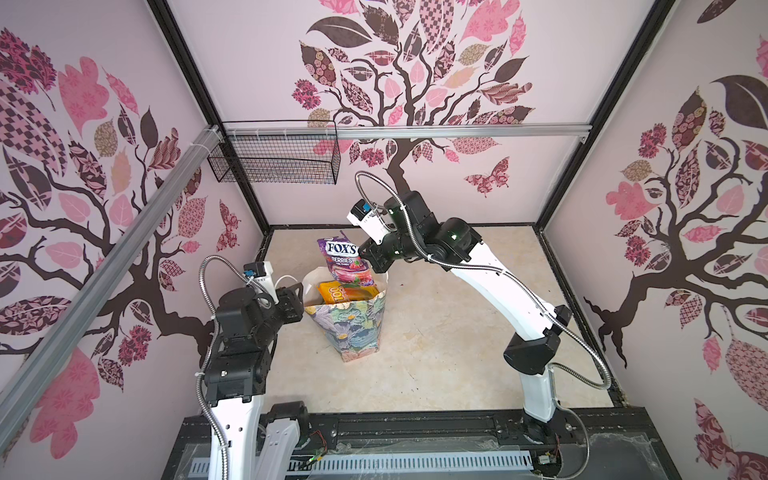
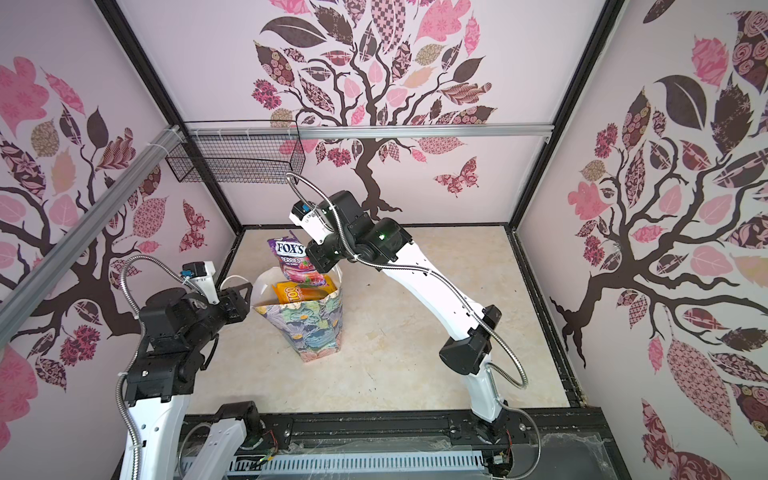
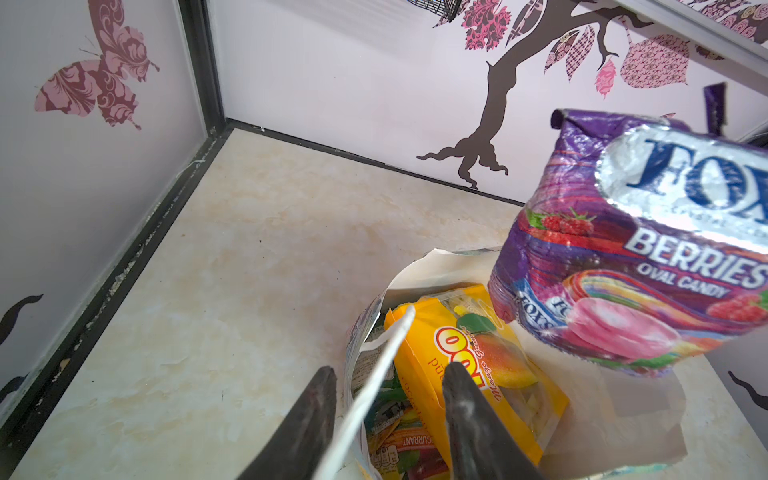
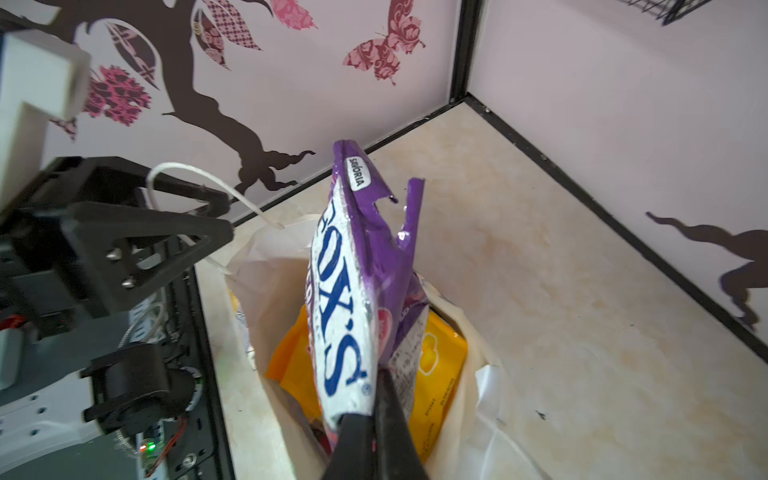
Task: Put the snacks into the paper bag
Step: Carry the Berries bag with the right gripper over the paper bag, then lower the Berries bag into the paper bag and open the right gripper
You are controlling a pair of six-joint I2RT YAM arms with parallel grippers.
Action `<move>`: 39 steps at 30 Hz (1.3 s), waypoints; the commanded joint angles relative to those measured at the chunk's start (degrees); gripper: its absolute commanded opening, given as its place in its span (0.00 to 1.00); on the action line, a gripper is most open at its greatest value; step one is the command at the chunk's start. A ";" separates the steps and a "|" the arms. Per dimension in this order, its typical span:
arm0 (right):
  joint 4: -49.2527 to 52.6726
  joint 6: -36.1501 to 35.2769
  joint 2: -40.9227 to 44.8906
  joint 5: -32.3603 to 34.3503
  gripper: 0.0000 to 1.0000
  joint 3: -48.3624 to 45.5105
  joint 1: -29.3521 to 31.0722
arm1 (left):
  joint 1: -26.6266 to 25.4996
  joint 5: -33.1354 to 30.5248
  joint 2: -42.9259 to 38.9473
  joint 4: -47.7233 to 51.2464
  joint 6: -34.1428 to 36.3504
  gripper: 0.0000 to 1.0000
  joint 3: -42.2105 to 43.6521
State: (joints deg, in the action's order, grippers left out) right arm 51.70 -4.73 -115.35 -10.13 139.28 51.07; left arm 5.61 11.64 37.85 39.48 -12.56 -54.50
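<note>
1. Left hand (image 3: 390, 372), closest in its wrist view: black fingers apart, the white cord handle (image 3: 399, 336) running between them.
2. Paper bag (image 1: 355, 328), floral-printed, stands upright and open on the beige surface (image 1: 457, 332).
3. Purple pouch (image 1: 341, 257) hangs over the bag's mouth. It reads "FOX'S BERRIES OVAL CANDY" and has a small "SAVORIA" tag. The right hand (image 4: 372, 399) is clamped on its edge.
4. Orange-yellow pouch (image 1: 345, 293) sits inside the bag, with "Mango" legible in script.
5. Deeper pouch (image 3: 411, 440) shows "CURRANT" on an orange band.
</note>
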 commanded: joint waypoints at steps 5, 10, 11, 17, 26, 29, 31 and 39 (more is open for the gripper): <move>-14.13 -6.77 5.99 15.49 0.00 -13.25 3.66 | 0.32 0.58 -0.51 -1.26 0.34 0.46 1.50; -25.16 -10.20 11.80 22.85 0.00 -24.53 5.55 | 0.32 0.40 -0.31 -1.22 0.34 0.46 1.43; -27.92 -11.61 13.05 24.70 0.00 -27.42 6.45 | 0.35 0.41 -0.24 -1.24 0.34 0.46 1.42; -35.09 -15.74 16.12 28.50 0.00 -36.05 10.78 | 0.35 0.47 -0.17 -1.19 0.19 0.46 1.50; -25.51 -10.13 15.06 18.82 0.05 -33.03 10.90 | 0.42 1.10 -0.36 -1.58 -0.10 0.46 1.60; -21.08 -8.99 13.82 17.06 0.11 -29.60 11.14 | 0.40 1.11 -0.39 -1.44 -0.01 0.46 1.59; -19.98 -8.84 13.92 16.73 0.20 -28.83 11.49 | 0.41 1.11 -0.32 -1.55 -0.02 0.46 1.63; -17.20 -5.41 14.36 8.61 0.40 -24.31 12.16 | 0.38 1.13 -0.63 -1.54 -0.15 0.49 1.83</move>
State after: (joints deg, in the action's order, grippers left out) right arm 32.12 -12.36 -102.59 3.88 110.87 62.89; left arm 5.72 12.38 37.82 39.27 -12.88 -54.19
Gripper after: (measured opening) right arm 0.399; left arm 0.490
